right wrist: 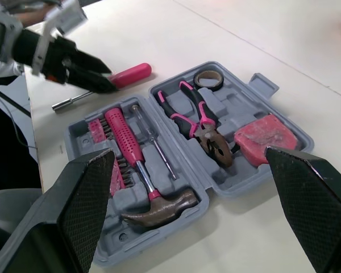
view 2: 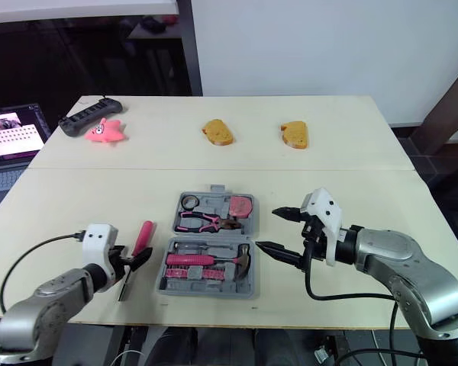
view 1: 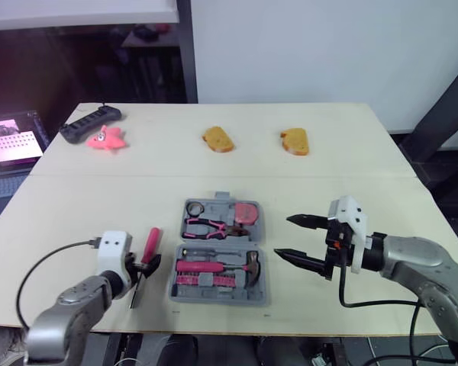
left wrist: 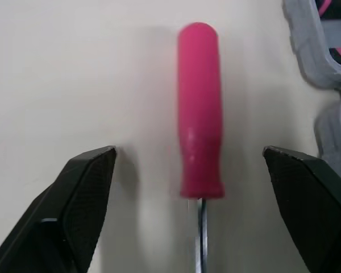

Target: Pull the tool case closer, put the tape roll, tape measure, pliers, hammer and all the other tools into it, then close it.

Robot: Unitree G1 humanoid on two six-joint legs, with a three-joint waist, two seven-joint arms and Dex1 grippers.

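Straddling the pink screwdriver [left wrist: 200, 108], left hand [left wrist: 188, 152] (fingers [left wrist: 85, 187] spread) beside tool case [view 1: 217, 296].

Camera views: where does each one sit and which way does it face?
Left eye: on the head, facing forward and down over the table; both arms show, left gripper, right gripper.
Right eye: beside it, same scene, same arms.
Left wrist: on the left wrist, looking along its open fingers at the screwdriver.
Right wrist: on the right wrist, looking along its open fingers at the case; left gripper beyond.
Shared: both wrist views hold the screwdriver and case.
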